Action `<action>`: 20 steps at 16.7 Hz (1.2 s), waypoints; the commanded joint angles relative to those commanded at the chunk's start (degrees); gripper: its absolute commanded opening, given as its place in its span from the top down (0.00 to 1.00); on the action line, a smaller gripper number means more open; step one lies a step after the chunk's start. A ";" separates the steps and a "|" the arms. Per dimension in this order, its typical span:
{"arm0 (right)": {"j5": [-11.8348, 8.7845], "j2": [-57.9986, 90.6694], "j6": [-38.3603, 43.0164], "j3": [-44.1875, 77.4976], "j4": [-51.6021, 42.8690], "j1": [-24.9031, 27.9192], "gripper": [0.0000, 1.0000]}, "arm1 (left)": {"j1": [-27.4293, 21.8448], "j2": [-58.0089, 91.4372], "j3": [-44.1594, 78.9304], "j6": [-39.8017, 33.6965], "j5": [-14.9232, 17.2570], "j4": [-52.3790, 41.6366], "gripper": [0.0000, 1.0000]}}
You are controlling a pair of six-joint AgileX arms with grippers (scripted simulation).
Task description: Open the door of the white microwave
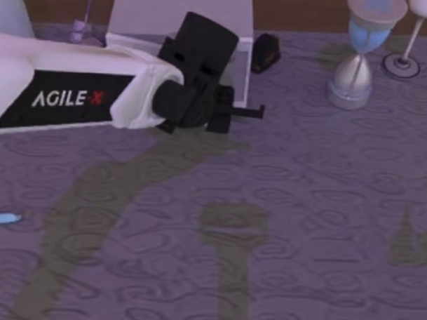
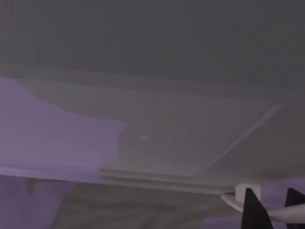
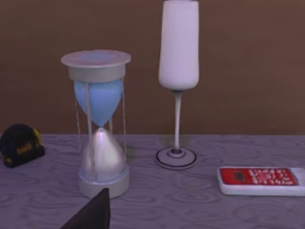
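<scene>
white microwave (image 1: 180, 15) looks rigid; its hinged door (image 2: 157, 138) should swing lightly from the free edge, where the left gripper (image 1: 243, 112) sits, finger spread unreadable

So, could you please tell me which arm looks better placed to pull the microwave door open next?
Left. The left gripper is already at the boxy white microwave, right by its windowed white door. The right arm is out of the top view, facing a blue hourglass.

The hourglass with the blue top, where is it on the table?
In the top view the hourglass stands at the table's far right, beside the wine glass on its right, with the black tape measure to its left, toward the white microwave.
</scene>
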 joint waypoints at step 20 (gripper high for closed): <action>0.00 0.00 0.00 0.00 0.00 0.00 0.00 | 0.59 -1.72 -2.64 2.57 2.03 1.45 1.00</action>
